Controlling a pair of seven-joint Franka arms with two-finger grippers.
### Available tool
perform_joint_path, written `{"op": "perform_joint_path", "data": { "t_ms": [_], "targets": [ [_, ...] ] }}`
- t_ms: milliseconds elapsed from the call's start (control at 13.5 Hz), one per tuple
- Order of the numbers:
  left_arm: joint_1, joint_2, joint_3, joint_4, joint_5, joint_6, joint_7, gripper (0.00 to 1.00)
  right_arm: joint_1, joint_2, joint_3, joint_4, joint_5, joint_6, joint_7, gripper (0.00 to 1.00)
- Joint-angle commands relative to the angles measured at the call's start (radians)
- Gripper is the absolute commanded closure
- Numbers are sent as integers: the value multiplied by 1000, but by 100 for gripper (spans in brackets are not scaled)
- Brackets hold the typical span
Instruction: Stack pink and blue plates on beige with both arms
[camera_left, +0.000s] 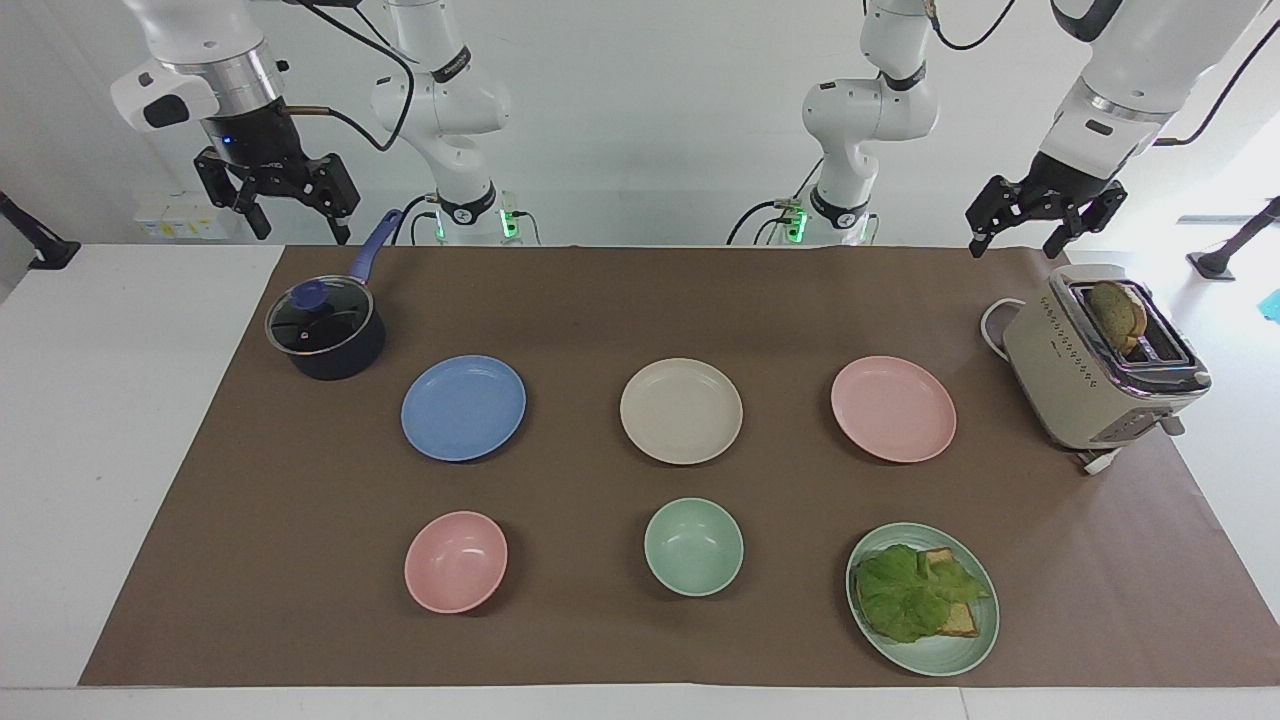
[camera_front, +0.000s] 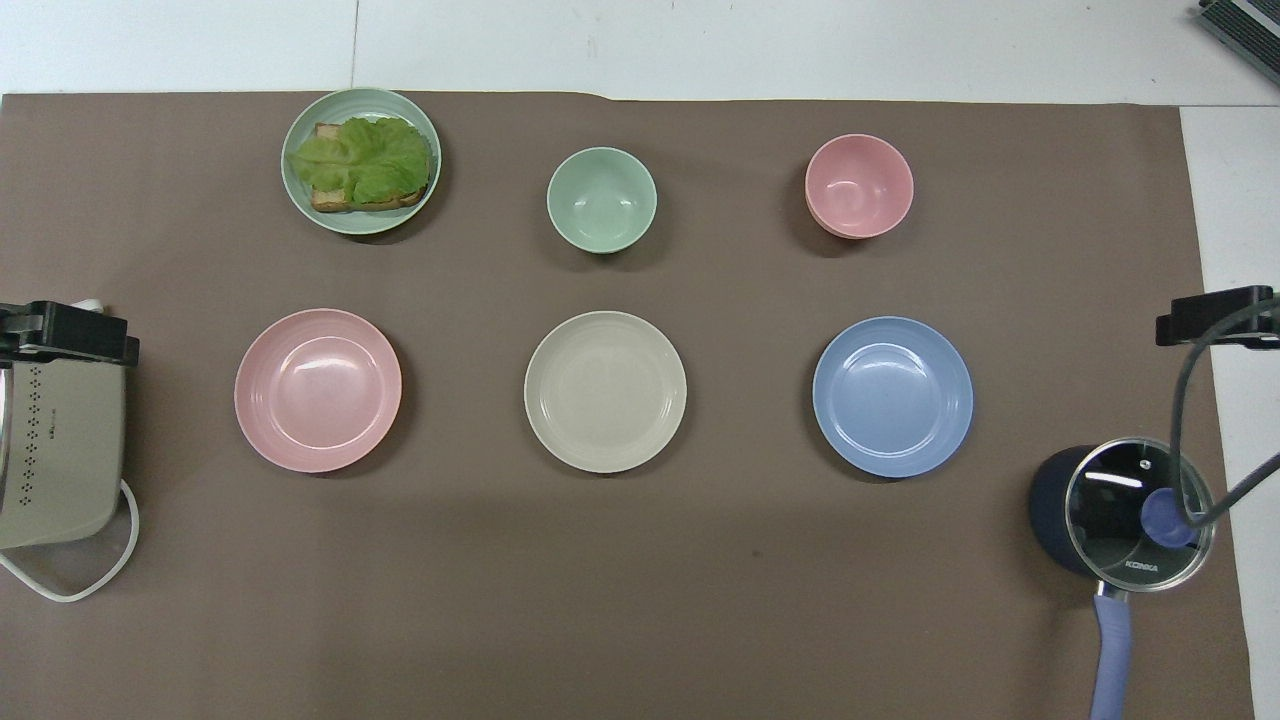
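Three equal plates lie in a row across the brown mat. The beige plate (camera_left: 681, 410) (camera_front: 605, 391) is in the middle. Beside it, the blue plate (camera_left: 463, 407) (camera_front: 892, 396) lies toward the right arm's end and the pink plate (camera_left: 893, 408) (camera_front: 318, 390) toward the left arm's end. All three are bare. My right gripper (camera_left: 298, 228) (camera_front: 1215, 318) hangs open in the air over the mat's corner by the pot. My left gripper (camera_left: 1015, 243) (camera_front: 70, 335) hangs open above the toaster's end of the mat. Neither holds or touches anything.
A dark pot (camera_left: 325, 328) with a glass lid and blue handle stands near the blue plate. A beige toaster (camera_left: 1100, 370) holding a bread slice stands by the pink plate. Farther from the robots lie a pink bowl (camera_left: 455, 561), a green bowl (camera_left: 693, 546) and a green plate (camera_left: 960, 650) with toast and lettuce.
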Motion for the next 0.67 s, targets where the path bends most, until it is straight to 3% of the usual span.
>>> {"op": "perform_joint_path", "data": {
  "t_ms": [0,148,591],
  "targets": [
    [9,-22,-4,-9,15,-27,10,0,-17,-5,5,-10,18,17,-25,0],
    [10,-28,-2,-25,15,-24,10,0,-17,-5,5,-10,18,17,-25,0],
    [65,-36,2,-249,14,118,9,0,-17,-5,5,-10,18,17,-26,0]
  ]
}}
